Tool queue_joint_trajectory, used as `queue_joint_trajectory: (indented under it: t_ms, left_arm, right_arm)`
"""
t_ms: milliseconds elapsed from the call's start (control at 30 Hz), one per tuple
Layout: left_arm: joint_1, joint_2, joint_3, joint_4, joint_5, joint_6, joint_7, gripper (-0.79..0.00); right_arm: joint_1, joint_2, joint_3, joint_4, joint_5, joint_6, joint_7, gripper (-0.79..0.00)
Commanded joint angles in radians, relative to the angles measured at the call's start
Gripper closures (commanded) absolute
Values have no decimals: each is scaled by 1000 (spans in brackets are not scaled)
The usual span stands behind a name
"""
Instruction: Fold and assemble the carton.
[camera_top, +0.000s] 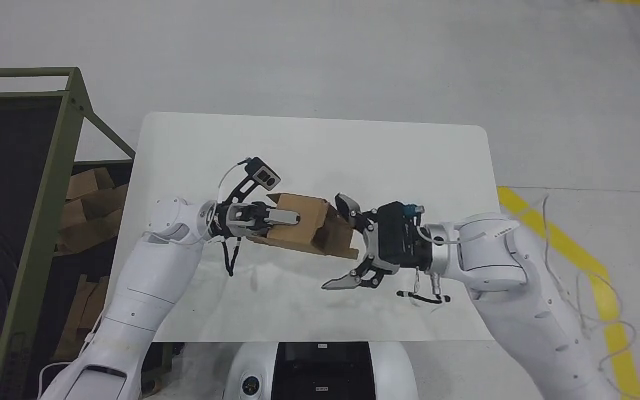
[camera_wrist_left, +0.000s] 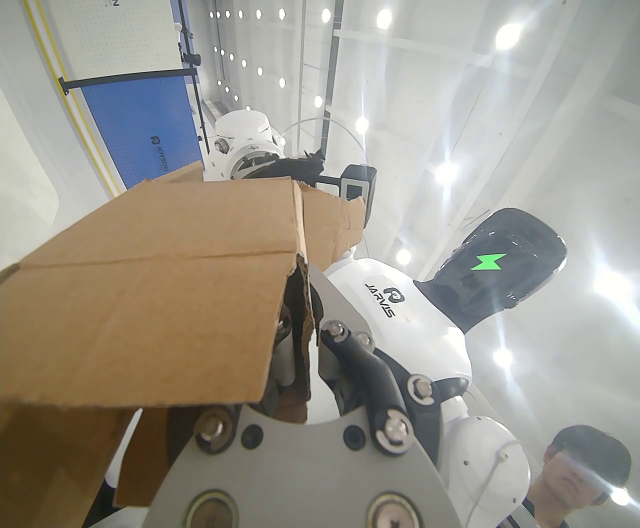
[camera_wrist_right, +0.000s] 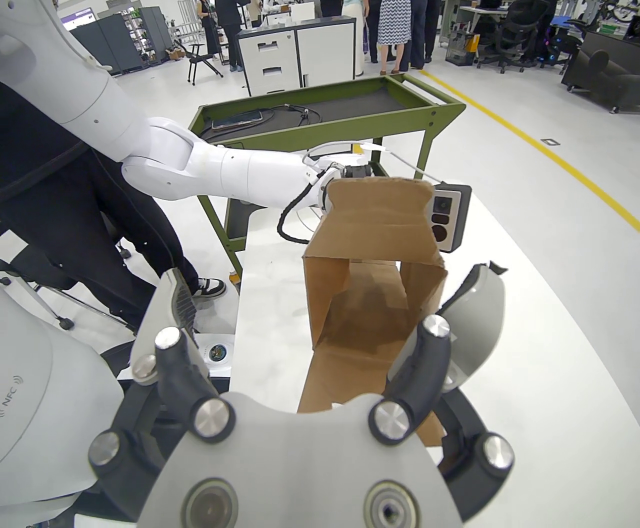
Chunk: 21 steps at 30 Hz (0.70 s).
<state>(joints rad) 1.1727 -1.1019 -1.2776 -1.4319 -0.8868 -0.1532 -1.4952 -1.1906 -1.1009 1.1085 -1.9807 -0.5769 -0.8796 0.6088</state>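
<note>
Grey R gripper (camera_top: 340, 243), nearest, stands spread wide at the right mouth of the carton (camera_top: 300, 222); contact unclear. Carton hangs above table (camera_top: 300, 140) centre, w/ L gripper (camera_top: 268, 215) clamped on its left end. Risk: single-end hold, so a push from R may pivot or slip it, or crush a wall. Long axis runs left-right; open mouth faces right.

Carton (camera_top: 305, 222): its 9 o'clock end partly hides the left hand (camera_top: 268, 215); its 3 o'clock flap lies partly behind the right hand (camera_top: 338, 243).
</note>
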Motion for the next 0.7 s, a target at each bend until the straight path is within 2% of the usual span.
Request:
queue_joint_trajectory:
  t_ms: [0, 667]
  left_arm:
    - [-2, 0, 0, -1, 0, 0, -1, 0]
    - [-11, 0, 9, 5, -5, 3, -15, 0]
  right_arm:
    - [5, 1, -8, 4, 6, -2, 7, -785]
    - [85, 6, -101, 49, 65, 15, 57, -785]
